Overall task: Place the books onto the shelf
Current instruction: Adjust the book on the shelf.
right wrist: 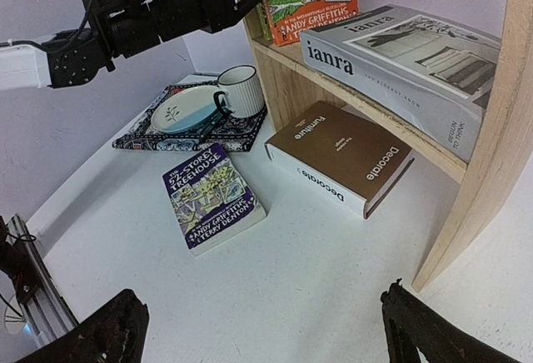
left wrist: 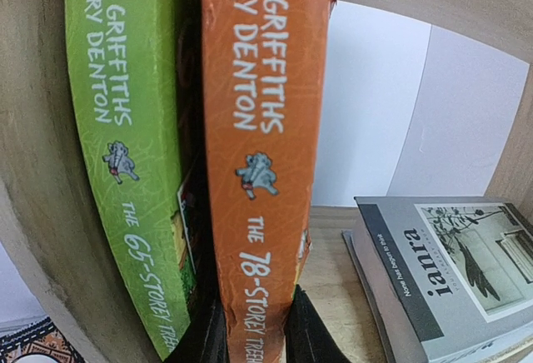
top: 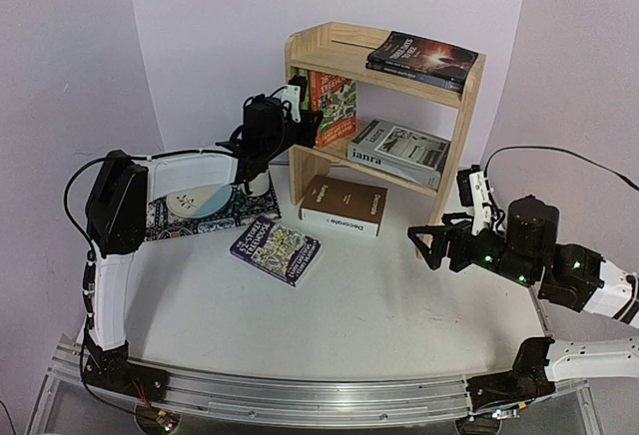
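My left gripper [left wrist: 254, 338] is shut on the spine of the orange Treehouse book [left wrist: 258, 130], which stands upright on the pine shelf's [top: 469, 106] lower board beside the green one [left wrist: 129, 130]. A grey book [top: 399, 153] lies flat further right on that board. Two dark books [top: 421, 59] lie on the top board. The brown-and-white "Decorate" [right wrist: 341, 155] and the dark blue Treehouse paperback [right wrist: 212, 196] lie flat on the table. My right gripper [right wrist: 266, 330] hovers open over bare table, near the shelf's right foot.
A patterned mat [right wrist: 137, 140] with a plate [right wrist: 179, 109] and a ribbed mug [right wrist: 241, 90] lies left of the shelf, under the left arm. White walls close in behind and at both sides.
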`<state>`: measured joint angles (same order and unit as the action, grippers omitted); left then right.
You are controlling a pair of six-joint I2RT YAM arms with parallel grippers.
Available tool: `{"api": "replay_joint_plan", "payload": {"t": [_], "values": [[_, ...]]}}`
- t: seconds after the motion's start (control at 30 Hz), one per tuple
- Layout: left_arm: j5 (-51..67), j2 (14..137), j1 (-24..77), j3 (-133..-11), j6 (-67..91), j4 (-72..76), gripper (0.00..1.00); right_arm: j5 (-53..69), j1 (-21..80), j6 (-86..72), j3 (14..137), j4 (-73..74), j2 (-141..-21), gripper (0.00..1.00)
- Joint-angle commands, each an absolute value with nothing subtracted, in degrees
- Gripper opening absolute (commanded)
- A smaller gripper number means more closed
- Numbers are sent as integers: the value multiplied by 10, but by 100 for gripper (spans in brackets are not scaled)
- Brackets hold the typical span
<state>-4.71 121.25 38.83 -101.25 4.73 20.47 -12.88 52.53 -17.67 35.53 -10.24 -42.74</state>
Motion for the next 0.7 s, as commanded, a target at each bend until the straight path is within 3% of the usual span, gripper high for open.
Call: {"api": "replay_joint_plan", "payload": {"t": [0.0,0.27,0.67], "values": [[-63,1187,379,-1030,59,221,19,-134,527,-180,378,-107,-419,98],[-74,1173,378,-1014,58,217,33,-129,527,-184,374,-108,-419,98],[-65,1155,378,-988,61,216,34,-127,527,-188,373,-110,-418,98]]}}
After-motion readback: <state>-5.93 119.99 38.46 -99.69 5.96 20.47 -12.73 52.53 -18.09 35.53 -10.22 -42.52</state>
